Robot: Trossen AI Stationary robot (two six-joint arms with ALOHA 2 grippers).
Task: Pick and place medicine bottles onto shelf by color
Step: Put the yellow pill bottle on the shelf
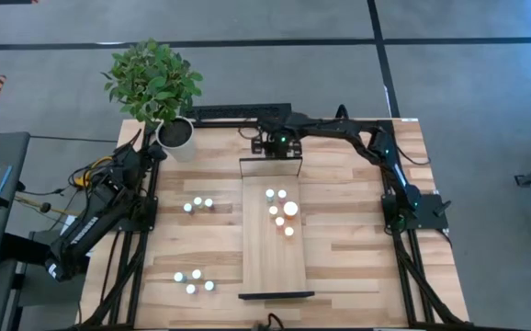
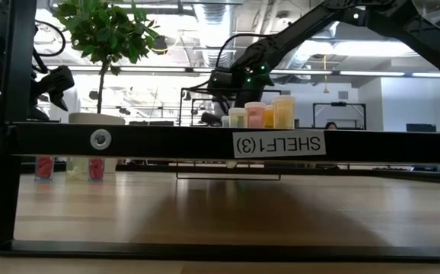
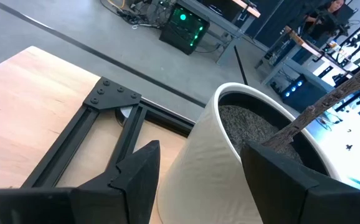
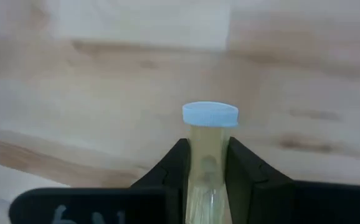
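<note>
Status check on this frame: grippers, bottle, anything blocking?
Right gripper shut on a pale yellow bottle, at the shelf's far end. Left gripper open, parked by the white plant pot. Nothing blocking.

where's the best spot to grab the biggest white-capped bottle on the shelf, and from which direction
Judging from the high view, the largest bottle stands upright on the shelf with smaller bottles close on its left, far and near sides. Probably best to grip the round body just under the cap, coming down from above or from the clearer right side, fingers closing across its width. The right gripper is shut on a yellowish bottle.
</note>
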